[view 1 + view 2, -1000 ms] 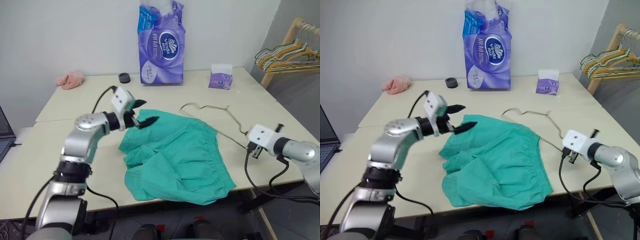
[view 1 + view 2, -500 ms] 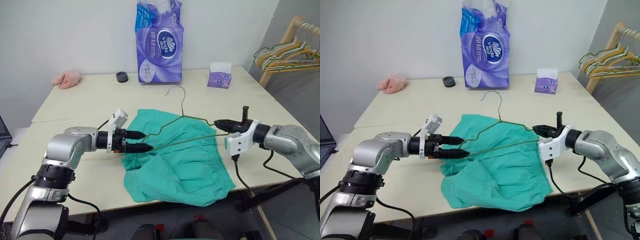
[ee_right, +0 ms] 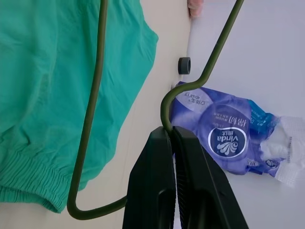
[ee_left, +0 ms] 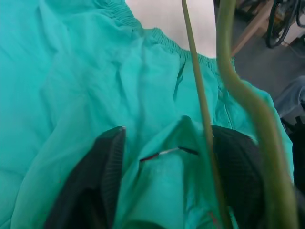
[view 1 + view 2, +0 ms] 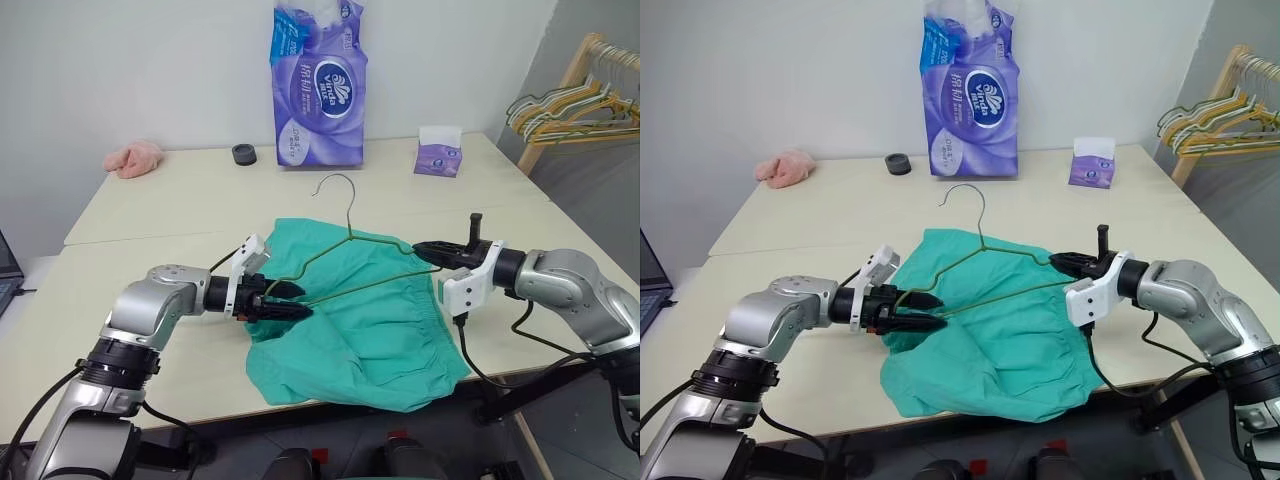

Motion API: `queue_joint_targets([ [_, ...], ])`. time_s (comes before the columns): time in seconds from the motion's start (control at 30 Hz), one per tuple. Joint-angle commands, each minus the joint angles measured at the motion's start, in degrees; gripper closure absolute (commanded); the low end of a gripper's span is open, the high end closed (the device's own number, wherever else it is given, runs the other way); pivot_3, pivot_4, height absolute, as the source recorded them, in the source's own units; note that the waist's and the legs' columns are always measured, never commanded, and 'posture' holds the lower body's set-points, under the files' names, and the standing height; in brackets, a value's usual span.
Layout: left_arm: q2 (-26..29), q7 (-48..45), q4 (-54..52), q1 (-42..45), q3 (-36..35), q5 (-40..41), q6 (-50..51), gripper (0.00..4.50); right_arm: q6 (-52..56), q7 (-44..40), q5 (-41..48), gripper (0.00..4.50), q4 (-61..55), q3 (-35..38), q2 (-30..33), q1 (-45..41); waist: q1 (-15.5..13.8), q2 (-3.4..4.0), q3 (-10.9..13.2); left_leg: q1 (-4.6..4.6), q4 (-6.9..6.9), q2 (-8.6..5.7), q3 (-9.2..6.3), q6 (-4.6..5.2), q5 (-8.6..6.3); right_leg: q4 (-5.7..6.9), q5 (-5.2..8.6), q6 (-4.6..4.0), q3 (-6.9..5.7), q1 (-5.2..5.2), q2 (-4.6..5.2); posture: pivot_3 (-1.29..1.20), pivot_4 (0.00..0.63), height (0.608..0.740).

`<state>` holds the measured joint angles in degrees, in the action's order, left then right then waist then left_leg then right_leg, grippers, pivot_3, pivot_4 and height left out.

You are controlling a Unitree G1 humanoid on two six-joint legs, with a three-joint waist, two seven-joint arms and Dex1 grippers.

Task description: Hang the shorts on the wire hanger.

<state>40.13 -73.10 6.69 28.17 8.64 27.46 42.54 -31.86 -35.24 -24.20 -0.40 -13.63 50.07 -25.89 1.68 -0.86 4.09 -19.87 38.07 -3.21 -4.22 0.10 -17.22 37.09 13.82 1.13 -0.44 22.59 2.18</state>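
Left eye view. Beige table [image 5: 150, 215] across the middle of the frame. Teal-green cloth shorts [image 5: 370, 320] with gathered elastic waistband lie flat at centre, lower edge near the table's front. Thin dark grey-green wire hanger [image 5: 352, 250] stands raised over the shorts, curved hook uppermost, just above centre. Right gripper [image 5: 425, 250], centre right, fingers pressed together on the hanger's right corner. Left gripper [image 5: 292, 300], centre left, at the shorts' left edge, fingers partly apart with the hanger's left end between them; whether they grip wire or cloth cannot be told here. Tall purple tissue pack [image 5: 320, 85] upper centre; small purple tissue box [image 5: 440, 155] upper right; small black round object [image 5: 244, 154] left of the pack; small pink cloth [image 5: 134, 158] upper left; bunch of yellow, green and white hangers [image 5: 575, 105] on a wooden rack at the far right.

Left wrist view. Two black fingers [image 4: 95, 186] stand apart, a fold of the shorts bulging between them; the hanger's wire runs past the right-hand finger.

Right wrist view. Black fingers [image 3: 157, 191] closed tight on the wire at lower centre; shorts to the left, tissue pack to the right.
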Motion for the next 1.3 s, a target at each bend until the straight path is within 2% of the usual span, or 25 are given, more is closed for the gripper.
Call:
queue_joint_targets([
  [0.03, 0.0, -0.7, -0.3, 1.3, -0.6, -0.2, -1.4, 2.67, -0.2, -0.2, 0.9, 4.5, -2.6, 1.3, -0.6, -0.5, 0.0, 0.0, 0.0, 0.0, 0.0, 0.0, 0.0, 0.0, 0.0, 0.01, 0.0, 0.0, 0.0, 0.0, 0.0, -0.06, 0.024, 0.74],
  [0.2, 0.2, -1.6, -2.1, 0.1, -0.2, 0.4, -0.9, 4.27, -0.1, -0.5, 1.0, 4.5, -3.1, 1.7, -1.3, -1.1, 0.0, 0.0, 0.0, 0.0, 0.01, 0.0, 0.01, 0.0, 0.0, 0.01, 0.0, 0.0, 0.02, 0.0, 0.0, -0.06, 0.024, 0.74],
  [0.23, 0.2, -1.6, -2.3, 0.0, -0.3, 0.4, -0.7, 4.45, 0.1, -0.7, 1.1, 4.5, -3.1, 1.7, -1.4, -1.1, 0.0, 0.0, 0.0, -0.01, 0.01, 0.0, 0.01, 0.0, 0.0, 0.01, 0.0, 0.0, 0.02, 0.0, 0.0, -0.06, 0.024, 0.74],
  [0.47, -0.2, -0.9, -3.6, -0.3, -1.1, 1.1, 0.1, 4.49, 2.2, -5.3, 5.0, 4.5, -6.3, 1.3, -1.6, 0.9, 0.0, 0.01, 0.0, 0.01, 0.01, 0.0, 0.01, 0.01, 0.0, 0.03, 0.0, 0.0, 0.01, 0.0, 0.0, -0.06, 0.022, 0.74],
  [0.57, -0.3, -0.2, -4.2, 0.0, -1.7, 1.5, 0.9, 4.5, 1.9, -5.7, 5.4, 3.73, -7.0, 2.4, -1.1, 1.7, 0.0, 0.01, 0.0, 0.0, 0.01, 0.0, 0.01, 0.01, -0.01, 0.03, 0.0, 0.0, 0.01, 0.0, 0.0, -0.07, 0.021, 0.74],
  [0.77, 0.6, 0.4, -5.0, 1.3, -4.1, 4.1, 3.8, 4.5, -5.6, -3.1, 7.7, 1.73, -5.8, 6.5, 1.7, 2.8, 0.0, 0.01, 0.0, 0.0, 0.03, -0.01, 0.0, 0.01, -0.01, 0.04, -0.01, 0.01, 0.01, 0.0, 0.0, -0.07, 0.019, 0.74],
  [0.83, 1.0, 0.7, -5.0, 1.8, -5.3, 4.5, 4.2, 4.5, -5.3, -4.0, 11.8, 1.73, -5.9, 8.1, 2.6, 4.4, 0.0, 0.0, 0.0, 0.0, 0.03, 0.0, 0.0, 0.01, -0.01, 0.04, -0.01, 0.01, 0.0, 0.0, 0.0, -0.07, 0.017, 0.74],
  [0.9, 1.3, 1.4, -5.1, 2.4, -6.6, 4.6, 3.5, 4.5, -0.5, -6.6, 17.3, 1.73, -7.2, 9.5, 3.4, 6.9, 0.0, -0.02, 0.0, 0.01, 0.03, 0.01, -0.01, 0.01, 0.0, 0.03, -0.01, 0.0, -0.01, -0.01, 0.0, -0.08, 0.018, 0.74],
  [1.03, 2.8, 1.7, -8.1, 5.7, -9.2, 6.0, 3.6, 4.5, 21.3, -10.7, 31.1, 1.73, -14.4, 14.0, 3.9, 13.4, -0.1, -0.06, 0.0, -0.02, 0.06, 0.02, -0.03, 0.01, -0.01, 0.01, -0.01, 0.0, -0.01, -0.03, 0.02, -0.08, 0.02, 0.74],
  [1.17, 4.1, 1.0, -12.2, 6.2, -9.6, 8.4, 6.0, 4.5, 40.7, -11.3, 42.1, 1.73, -22.7, 17.1, 3.9, 15.4, 0.1, 0.03, -0.1, 0.0, 0.07, 0.02, -0.01, 0.04, -0.02, 0.04, -0.01, 0.01, 0.02, -0.03, 0.03, -0.07, 0.022, 0.74],
  [1.3, 6.0, 0.1, -13.7, 4.8, -7.9, 7.3, 5.2, 4.5, 53.9, -12.4, 50.8, 1.73, -28.4, 20.3, 5.3, 15.8, 0.1, 0.04, -0.1, 0.03, 0.05, 0.07, -0.03, 0.04, -0.02, 0.06, 0.0, 0.02, -0.04, -0.03, -0.03, -0.07, 0.021, 0.74],
])
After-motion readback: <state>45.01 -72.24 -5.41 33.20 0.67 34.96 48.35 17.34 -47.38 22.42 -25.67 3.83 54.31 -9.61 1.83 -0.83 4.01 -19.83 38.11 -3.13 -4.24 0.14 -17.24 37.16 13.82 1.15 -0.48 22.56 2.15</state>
